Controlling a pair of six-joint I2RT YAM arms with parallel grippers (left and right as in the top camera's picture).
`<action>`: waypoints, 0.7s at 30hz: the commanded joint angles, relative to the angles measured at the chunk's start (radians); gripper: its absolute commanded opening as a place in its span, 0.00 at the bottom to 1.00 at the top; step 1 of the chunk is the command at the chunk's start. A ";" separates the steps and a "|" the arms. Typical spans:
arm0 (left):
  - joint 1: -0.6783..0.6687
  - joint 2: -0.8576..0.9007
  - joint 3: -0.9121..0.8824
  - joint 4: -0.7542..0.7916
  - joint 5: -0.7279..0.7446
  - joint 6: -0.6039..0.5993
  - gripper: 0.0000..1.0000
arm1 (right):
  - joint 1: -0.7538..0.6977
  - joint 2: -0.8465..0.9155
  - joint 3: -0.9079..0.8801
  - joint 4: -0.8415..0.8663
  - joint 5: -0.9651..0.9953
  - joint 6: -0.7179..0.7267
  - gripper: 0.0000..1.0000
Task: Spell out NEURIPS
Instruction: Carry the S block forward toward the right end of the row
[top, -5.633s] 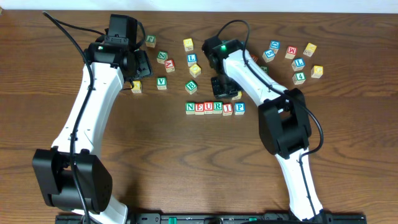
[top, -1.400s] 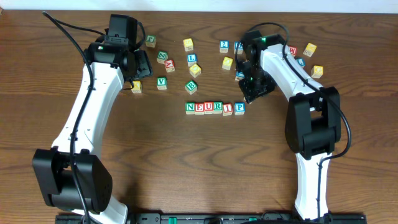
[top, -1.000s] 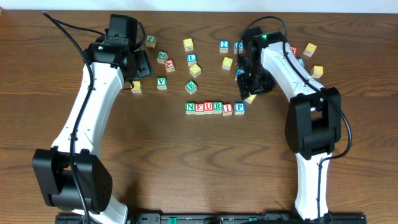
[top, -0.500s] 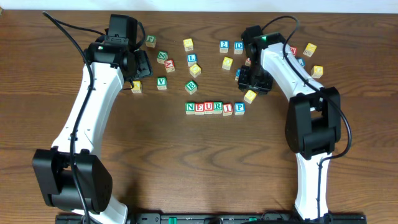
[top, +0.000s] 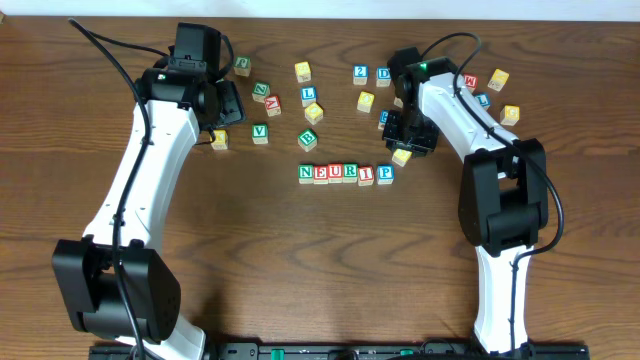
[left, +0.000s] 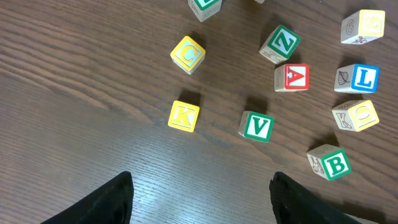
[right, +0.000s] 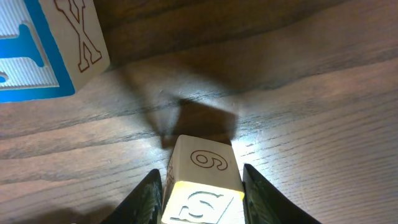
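Still where it was a second ago, the yellow S block (right: 202, 165) is clamped in my right gripper (right: 202, 186); I should lower it squarely, touching the P block (top: 386, 173).

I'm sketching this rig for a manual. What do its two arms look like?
The left arm and right arm have white tubular links joined by black housings, black jaws, and a looping black cable. A small green light glows near each wrist.

Dark wood-grain table (top: 300, 260) w/ NEURIP cube row (top: 346, 173) at ctr, other letter cubes (top: 260, 131) scattered loose behind it
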 joint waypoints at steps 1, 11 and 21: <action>0.004 0.012 0.013 -0.002 0.002 0.013 0.69 | 0.011 0.011 -0.006 -0.012 0.006 -0.037 0.34; 0.004 0.013 0.013 -0.002 0.002 0.013 0.69 | 0.009 0.011 -0.006 -0.028 0.005 -0.338 0.29; 0.004 0.013 0.013 -0.002 0.002 0.013 0.69 | 0.010 0.011 -0.007 -0.111 0.002 -0.460 0.29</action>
